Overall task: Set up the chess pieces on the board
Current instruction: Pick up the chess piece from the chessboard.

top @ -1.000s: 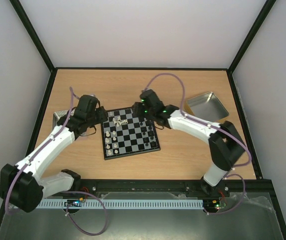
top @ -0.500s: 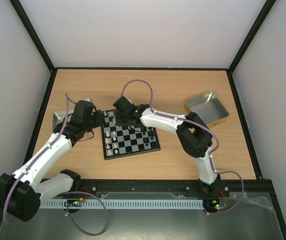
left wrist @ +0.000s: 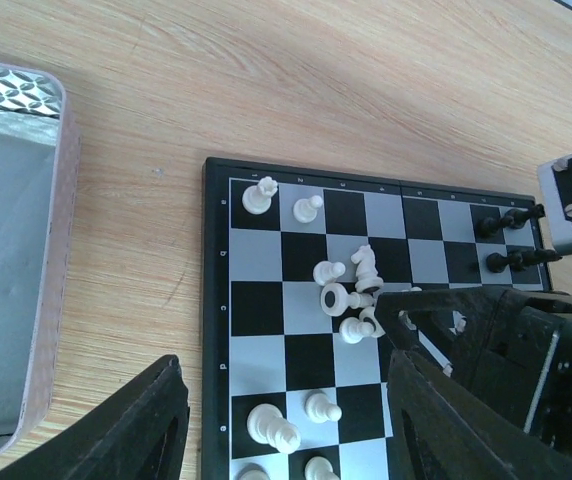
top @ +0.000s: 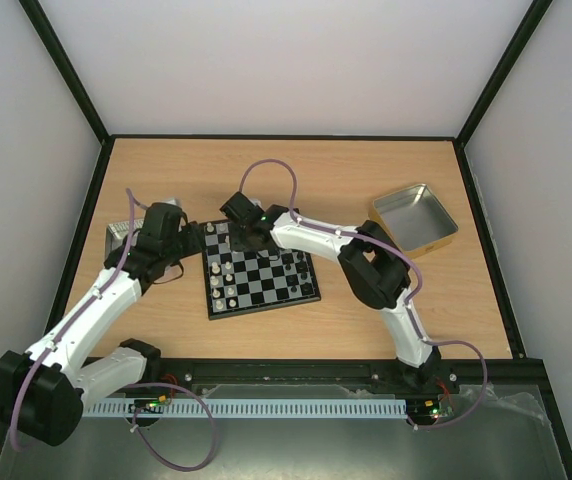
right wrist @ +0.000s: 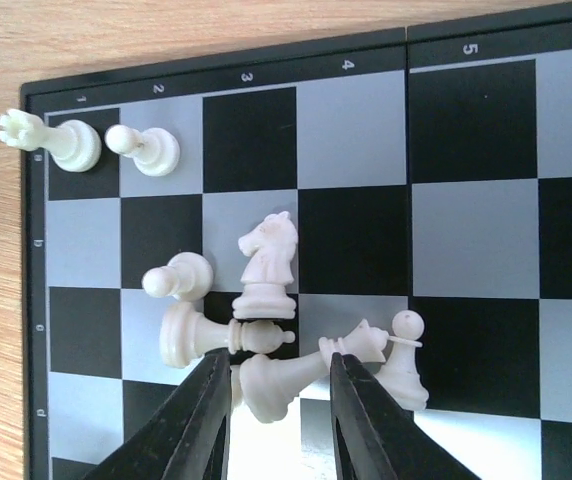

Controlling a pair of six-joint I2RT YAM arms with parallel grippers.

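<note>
Right claw [right wrist: 278,368]: narrow and low over the far left corner of the board [right wrist: 351,130], with 1 finger on each side of a fallen piece [right wrist: 266,385]. You cannot tell whether it pinches yet.
Fallen piece: cream, lying on its side directly between the fingers, base toward the left finger and head toward the right one.
Long axis: slanted, and closer to the line the fingers close along than across it. You would likely catch base and head, not the waist.
Neighbours: a second toppled piece [right wrist: 206,335] lies just past the left fingertip. A pawn [right wrist: 404,360] is past the right fingertip. The knight [right wrist: 266,265] stands just beyond the gap.
Left claw [left wrist: 284,385]: wide, nothing between its fingers, hanging near the board's left edge and beside the heap.
Nearer arm: the right, which is on the heap; the left is close but on no piece.
Other pieces: standing cream pieces [left wrist: 271,428] are on the left files and black pieces [left wrist: 511,262] on the opposite side.
Elsewhere: 1 tin [left wrist: 6,300] sits on the table [left wrist: 366,90] just left of the board, and another tin [top: 413,213] well to the right.
Risk: an end-to-end squeeze may let the piece slip out, and you may nudge the crowded neighbours.
</note>
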